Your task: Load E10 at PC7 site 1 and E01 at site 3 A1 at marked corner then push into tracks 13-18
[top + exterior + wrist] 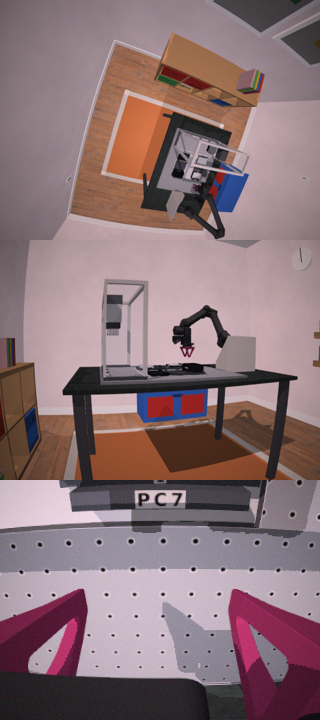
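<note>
The carrier PC7 (197, 170) (100, 501) lies before my gripper, its labelled handle end at the top of the wrist view. A white plate (196, 176) (174, 365), seemingly E10, sits on its handle-end site. A paler plate (201, 160) (145, 366), seemingly E01, is at the far end. The black block E07 (177, 173) (192, 367) stands on S1. S2 (180, 165) and S3 (182, 157) look dark, with no light plate visible. My gripper (196, 187) (187, 356) (158, 599) is open and empty, above the deck just outside the handle end. Plate seating, tracks and lamps cannot be made out.
The instrument's light frame (195, 155) (145, 327) rises around the far end of the deck, with a pipetting head (113, 312) hanging inside. A pale wedge-shaped box (174, 204) (241, 353) stands at the arm's end of the table (160, 197) (271, 376).
</note>
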`<state>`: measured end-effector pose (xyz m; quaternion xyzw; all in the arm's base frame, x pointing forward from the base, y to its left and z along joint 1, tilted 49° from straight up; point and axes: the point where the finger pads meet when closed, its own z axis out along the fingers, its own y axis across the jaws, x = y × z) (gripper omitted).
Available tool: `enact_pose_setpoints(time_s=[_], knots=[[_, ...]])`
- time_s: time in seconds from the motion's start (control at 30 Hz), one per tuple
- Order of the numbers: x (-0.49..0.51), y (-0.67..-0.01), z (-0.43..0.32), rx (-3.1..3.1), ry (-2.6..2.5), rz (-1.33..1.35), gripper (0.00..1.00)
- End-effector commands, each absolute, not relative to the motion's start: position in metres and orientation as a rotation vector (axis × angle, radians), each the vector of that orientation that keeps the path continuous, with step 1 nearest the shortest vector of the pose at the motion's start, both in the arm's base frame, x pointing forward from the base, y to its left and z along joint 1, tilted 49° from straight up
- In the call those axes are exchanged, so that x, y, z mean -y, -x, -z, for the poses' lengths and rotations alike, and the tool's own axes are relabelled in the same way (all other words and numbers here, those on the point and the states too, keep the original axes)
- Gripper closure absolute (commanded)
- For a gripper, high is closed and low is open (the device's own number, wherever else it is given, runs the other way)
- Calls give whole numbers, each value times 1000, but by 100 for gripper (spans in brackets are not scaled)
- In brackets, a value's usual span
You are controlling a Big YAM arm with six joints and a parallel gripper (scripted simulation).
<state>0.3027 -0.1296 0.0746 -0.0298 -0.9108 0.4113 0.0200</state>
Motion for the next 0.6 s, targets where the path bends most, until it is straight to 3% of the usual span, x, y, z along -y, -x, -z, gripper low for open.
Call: enact_pose_setpoints(time_s=[0.0, 0.57], knots=[[139, -310, -70, 2827, 76, -1280, 20], [169, -306, -43, 2826, 74, -1277, 20]])
